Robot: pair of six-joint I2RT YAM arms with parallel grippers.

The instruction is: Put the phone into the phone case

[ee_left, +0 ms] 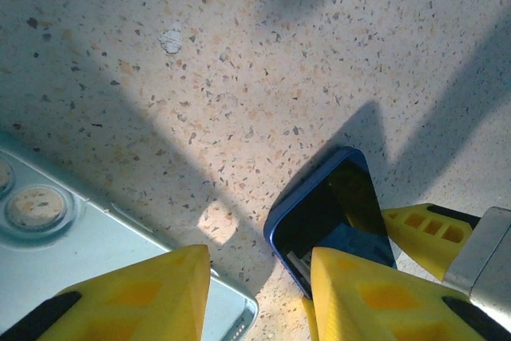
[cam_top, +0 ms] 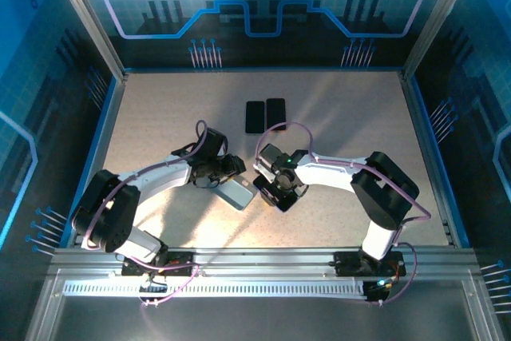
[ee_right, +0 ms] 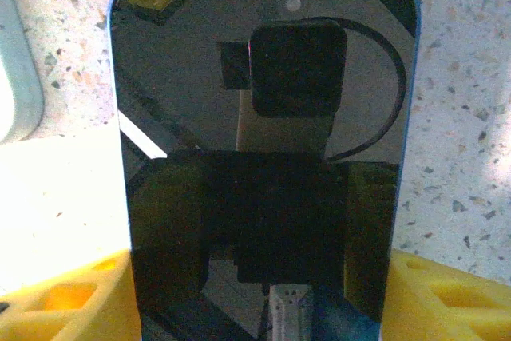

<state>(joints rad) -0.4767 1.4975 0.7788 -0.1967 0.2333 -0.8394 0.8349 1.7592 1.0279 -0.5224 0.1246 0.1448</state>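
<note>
My left gripper (ee_left: 259,265) is about half open and holds nothing; one finger hangs over a corner of the pale phone case (ee_left: 80,237). Just beside, my right gripper (ee_right: 259,277) has a yellow finger at each long edge of the phone (ee_right: 263,133), lying screen up on the table (cam_top: 160,117); if they press it already, I cannot tell. Farther, two dark slabs (cam_top: 254,116) lie side by side.

Landmark: phone case (cam_top: 238,192), flat on table (cam_top: 160,109). Just right of case, apart: phone (ee_right: 263,157), flat, flanked by right gripper (ee_right: 255,301) fingers. Just behind-left of case: left gripper (ee_left: 255,259). Well behind case: two flat slabs (cam_top: 254,116), side by side.
</note>
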